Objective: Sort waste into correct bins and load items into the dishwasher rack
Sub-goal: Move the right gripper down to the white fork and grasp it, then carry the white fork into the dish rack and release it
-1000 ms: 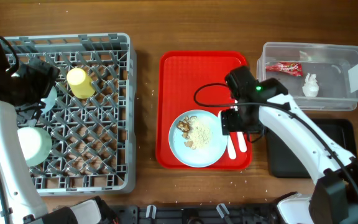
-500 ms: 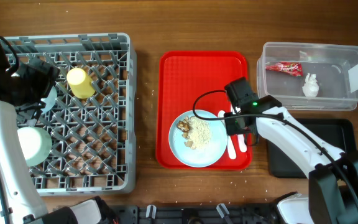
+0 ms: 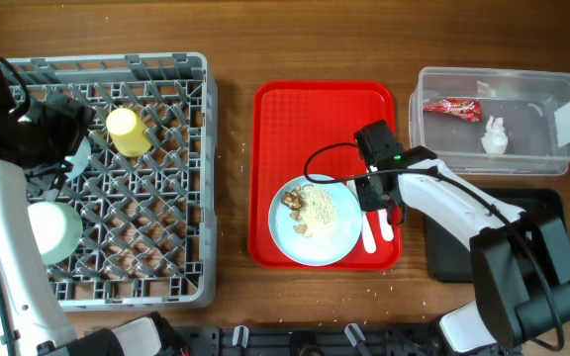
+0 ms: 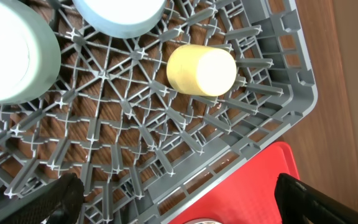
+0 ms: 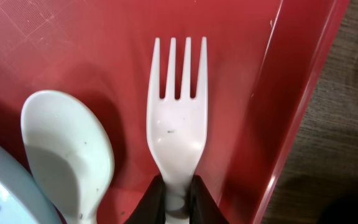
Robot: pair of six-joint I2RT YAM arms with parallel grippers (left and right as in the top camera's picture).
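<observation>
Fork lies on the red tray, tines at 12 o'clock; your right gripper is clenched on its neck. Spoon sits just beside it at 9 o'clock. Farther off, your left gripper hangs spread and empty over the rack, with the cup at its 12 o'clock.

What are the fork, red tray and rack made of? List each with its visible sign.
The fork: probably white plastic, smooth and slightly glossy, with thin moulded tines. The red tray: apparently hard plastic, semi-matte, with fine scratches across its surface. The rack: grey moulded plastic by the look, matte, with thin lattice ribs.
</observation>
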